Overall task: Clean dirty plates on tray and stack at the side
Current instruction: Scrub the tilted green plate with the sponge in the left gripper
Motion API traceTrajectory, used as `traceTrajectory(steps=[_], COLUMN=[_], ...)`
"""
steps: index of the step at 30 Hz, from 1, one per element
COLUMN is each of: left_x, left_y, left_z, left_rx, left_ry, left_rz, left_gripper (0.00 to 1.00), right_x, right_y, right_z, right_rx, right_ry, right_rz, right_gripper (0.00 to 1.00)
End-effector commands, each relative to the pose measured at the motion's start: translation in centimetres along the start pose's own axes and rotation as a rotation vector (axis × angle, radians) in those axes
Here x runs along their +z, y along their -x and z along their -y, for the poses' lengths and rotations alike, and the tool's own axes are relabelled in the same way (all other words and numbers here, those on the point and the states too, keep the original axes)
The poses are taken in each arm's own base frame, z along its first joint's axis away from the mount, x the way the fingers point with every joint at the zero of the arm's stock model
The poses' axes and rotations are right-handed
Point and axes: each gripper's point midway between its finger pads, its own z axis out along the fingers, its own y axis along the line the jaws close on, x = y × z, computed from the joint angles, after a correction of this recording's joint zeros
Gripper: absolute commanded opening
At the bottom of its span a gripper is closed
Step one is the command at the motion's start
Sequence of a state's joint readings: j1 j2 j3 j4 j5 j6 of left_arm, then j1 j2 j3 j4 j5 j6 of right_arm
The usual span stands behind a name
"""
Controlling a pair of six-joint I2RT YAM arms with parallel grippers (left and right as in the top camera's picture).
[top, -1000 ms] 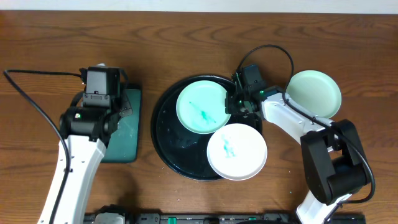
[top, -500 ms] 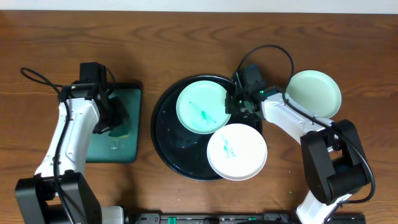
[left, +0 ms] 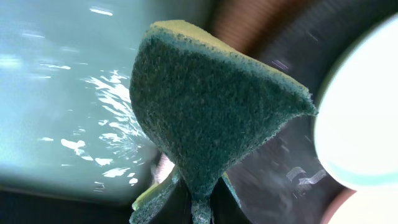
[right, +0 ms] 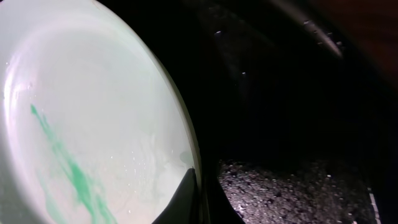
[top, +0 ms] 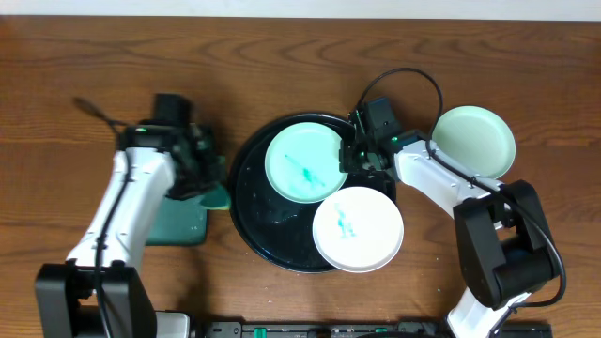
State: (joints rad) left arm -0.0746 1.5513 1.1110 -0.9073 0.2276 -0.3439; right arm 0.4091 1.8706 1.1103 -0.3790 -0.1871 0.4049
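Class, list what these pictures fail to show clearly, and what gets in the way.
Overhead: teal tray mostly under the left arm.
Left wrist: left gripper cut off at the bottom edge, behind the sponge.
Right wrist: mint plate cropped by the frame; black tray too dark to read.

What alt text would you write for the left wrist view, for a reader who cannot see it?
The left gripper pinches a green sponge with a yellow edge on top. Behind it lie a teal tray at left and the black tray and a plate at right.
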Motion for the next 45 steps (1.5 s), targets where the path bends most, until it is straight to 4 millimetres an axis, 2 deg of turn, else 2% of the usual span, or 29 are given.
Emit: traceTrajectory(steps=[1,4,7,10,14,18,22,24,30,36,40,43,45], left_x=[-1.3,-1.1,-0.5,1.6,4.8,8.4,10.6,11.0,10.2,10.3,10.5,11.3,11.6], left_y=[0.4,0.3,0.3,0.6,0.1,-0.9,-2.0,-3.0,-6.4,-8.5,-8.4,-6.2,-4.8], left_z=[4.4,6.9,8.2,8.8,8.7,7.7,6.7,7.4,12.5,15.4,16.7,15.4,13.9], left_rx=[0.071,0.085,0.077,0.049,0.051,0.021,0.000,0.009,0.153,0.241,0.271,0.209,0.155], left_ry=[-0.069,-0.104,-0.120,-0.111,-0.070,-0.004,0.037,0.003,-0.238,-0.291,-0.323,-0.235,-0.162], left_rz=[0.051,0.077,0.084,0.057,-0.008,-0.097,-0.175,-0.225,-0.359,-0.370,-0.338,-0.248,-0.200], left_gripper=[0.07,0.07,0.07,0.07,0.07,0.07,0.07,0.07,0.07,0.07,0.07,0.07,0.07], right_x=[-0.3,-0.1,0.1,0.2,0.3,0.3,0.3,0.3,0.3,0.3,0.3,0.3,0.3], right_y=[-0.7,-1.3,-2.0,-2.5,-2.8,-2.9,-3.0,-3.0,-2.9,-2.9,-2.9,-3.0,-3.1], right_z=[-1.9,-3.0,-4.1,-5.4,-6.1,-6.3,-6.3,-6.3,-6.3,-6.3,-6.3,-6.3,-6.2], right_rx=[-0.052,-0.064,-0.073,-0.093,-0.110,-0.116,-0.116,-0.116,-0.116,-0.116,-0.116,-0.115,-0.115], right_ry=[0.040,0.049,0.059,0.074,0.083,0.086,0.085,0.084,0.085,0.085,0.085,0.084,0.083], right_rz=[-0.009,-0.018,-0.027,-0.028,-0.028,-0.031,-0.033,-0.033,-0.031,-0.031,-0.031,-0.034,-0.035], right_gripper=[0.02,0.02,0.01,0.01,0.02,0.02,0.01,0.01,0.02,0.02,0.01,0.02,0.02])
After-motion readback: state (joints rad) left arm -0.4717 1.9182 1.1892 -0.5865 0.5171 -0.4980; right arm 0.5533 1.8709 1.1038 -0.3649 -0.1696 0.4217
